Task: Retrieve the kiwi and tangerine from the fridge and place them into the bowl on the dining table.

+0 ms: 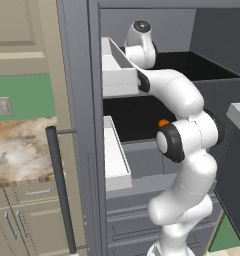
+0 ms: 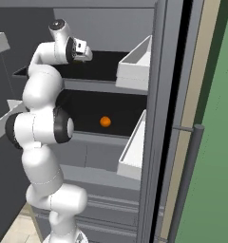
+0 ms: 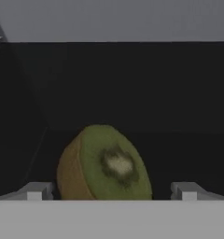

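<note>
The slate-grey fridge (image 1: pixel 77 100) stands open with my arm reaching onto its upper dark shelf. A halved kiwi (image 3: pixel 104 163), green cut face and brown skin, lies on that shelf right in front of my gripper (image 3: pixel 111 191). The gripper is open, with one fingertip (image 3: pixel 37 191) on each side of the kiwi and a gap between each tip and the fruit. From the right base view my hand (image 2: pixel 80 51) sits over the upper shelf. The tangerine (image 2: pixel 105 121) (image 1: pixel 163 122), a small orange ball, rests on the shelf below. The bowl and the dining table are out of view.
White door bins (image 1: pixel 117 70) (image 1: pixel 114 155) hang on the open left door, close to the arm's left. More bins (image 2: pixel 135 66) line the right door. The long dark door handle (image 1: pixel 59 190) juts out. A marbled counter (image 1: pixel 17 150) with beige cabinets lies left.
</note>
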